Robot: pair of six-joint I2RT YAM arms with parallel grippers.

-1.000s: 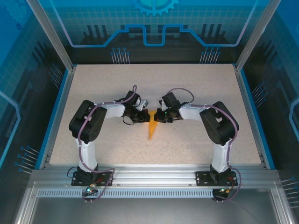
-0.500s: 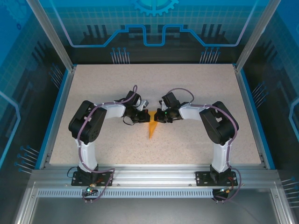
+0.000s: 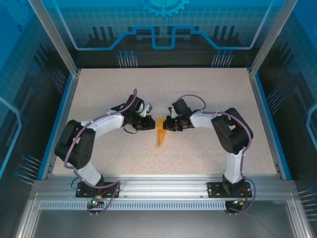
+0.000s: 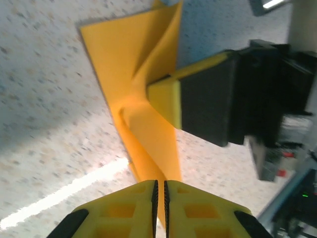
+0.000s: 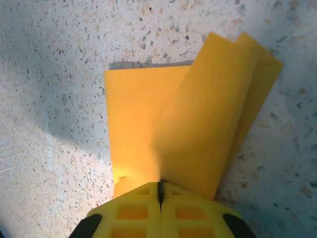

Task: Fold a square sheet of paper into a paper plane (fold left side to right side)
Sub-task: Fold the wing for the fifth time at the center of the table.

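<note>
left wrist: right tool [image 4: 154,95] pinching paper plane [image 4: 130,54] | left tool [image 4: 159,192]: narrow slit, grip unclear

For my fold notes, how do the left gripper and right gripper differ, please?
The right gripper is shut on the orange paper; the left gripper shows a thin slit, grip unclear. The left gripper reaches from the paper's left, the right gripper from its right. Both are yellow-tipped.
</note>
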